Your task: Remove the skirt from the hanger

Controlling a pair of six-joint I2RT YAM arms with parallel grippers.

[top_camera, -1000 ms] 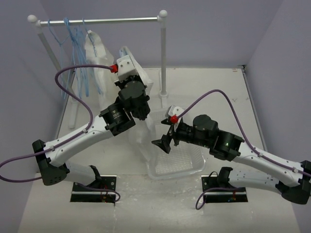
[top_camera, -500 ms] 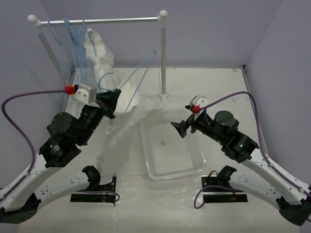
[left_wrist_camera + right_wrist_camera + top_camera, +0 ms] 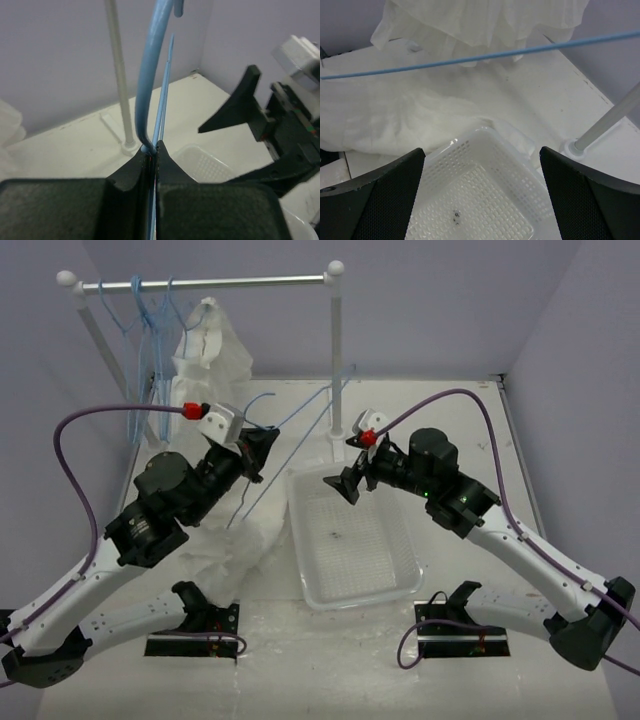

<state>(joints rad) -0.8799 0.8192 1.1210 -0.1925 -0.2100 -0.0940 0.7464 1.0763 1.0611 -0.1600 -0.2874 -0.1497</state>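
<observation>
My left gripper is shut on a thin blue wire hanger, held above the table left of the rack pole. In the left wrist view the jaws pinch the hanger wire. The hanger looks bare. The skirt, thin wrinkled white fabric, lies heaped on the table under my left arm, against the basket's left side; it also shows in the right wrist view. My right gripper is open and empty over the basket's far left corner.
The clear plastic basket sits at centre front. A rack with an upright pole stands behind, holding several blue hangers and a white ruffled garment. The pole's foot is next to the basket.
The skirt has come off the hanger and dropped from hanging onto the table. My left gripper has swung forward with the hanger. My right gripper has moved back.
</observation>
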